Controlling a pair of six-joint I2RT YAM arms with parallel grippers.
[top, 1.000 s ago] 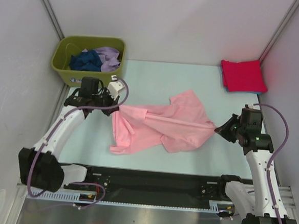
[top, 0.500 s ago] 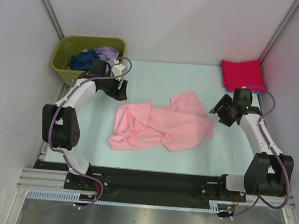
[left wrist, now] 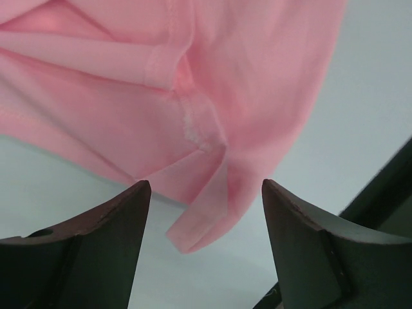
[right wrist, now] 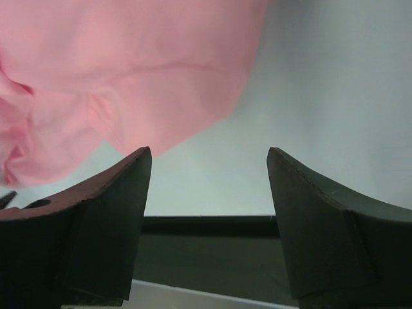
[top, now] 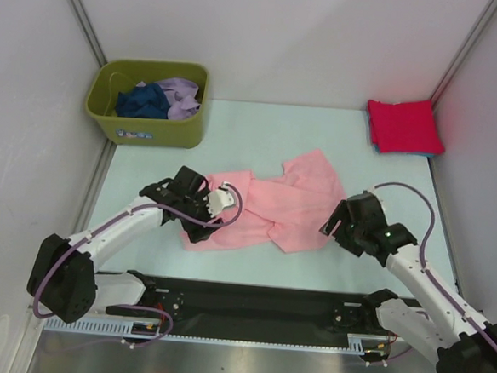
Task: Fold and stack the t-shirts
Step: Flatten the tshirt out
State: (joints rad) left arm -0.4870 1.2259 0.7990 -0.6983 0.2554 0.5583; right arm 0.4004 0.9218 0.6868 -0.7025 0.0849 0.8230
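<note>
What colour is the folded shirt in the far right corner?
Red. The folded shirt shows best in the top view.

A large light pink t-shirt (top: 273,207) is seen crumpled and unfolded mid-table (top: 261,128), a red shirt (top: 404,125) is laid folded upon a light blue shirt (top: 413,153) at the far right corner, and a navy shirt (top: 142,102) and a lavender shirt (top: 183,97) are bundled in the olive bin (top: 154,130).

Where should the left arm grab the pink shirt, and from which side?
Take the pink shirt by the folded hem corner lying between the open fingers of the left gripper, coming down from above; it juts out clear of the crumpled bulk.
</note>
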